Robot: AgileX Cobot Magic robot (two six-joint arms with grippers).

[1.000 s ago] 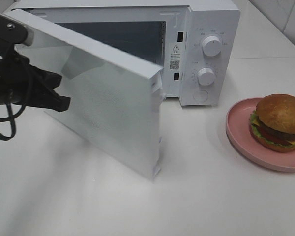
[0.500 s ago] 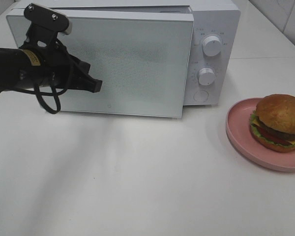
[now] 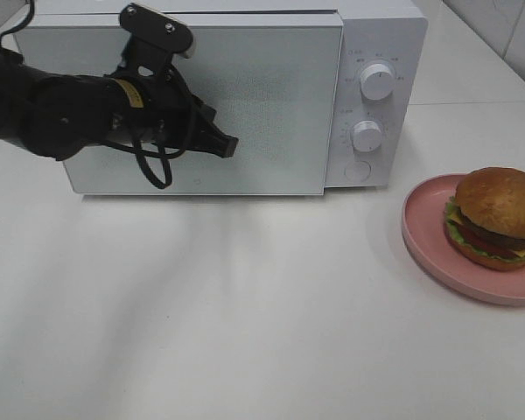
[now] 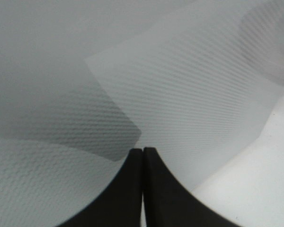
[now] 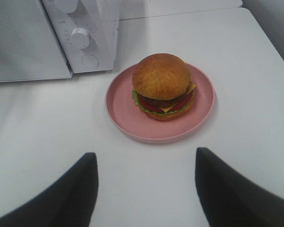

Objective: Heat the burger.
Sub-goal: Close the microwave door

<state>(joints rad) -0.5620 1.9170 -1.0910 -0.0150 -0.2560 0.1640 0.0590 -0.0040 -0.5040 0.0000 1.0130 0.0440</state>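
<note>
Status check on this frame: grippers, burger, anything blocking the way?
Left gripper shut, tips against white microwave door. Right gripper open, empty. Golden-bun burger on pink plate, outside. Door nearly closed, blocks entry.

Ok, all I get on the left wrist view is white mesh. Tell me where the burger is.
Observer: The burger sits on the pink plate, on the table to the right of the microwave, not inside it.
Operator: Give me the door's state.
Observer: The microwave door looks almost shut, with the closed left gripper at its front.
Operator: Now report the right arm.
Observer: The right gripper is open and empty, hanging short of the plate and touching nothing.
</note>
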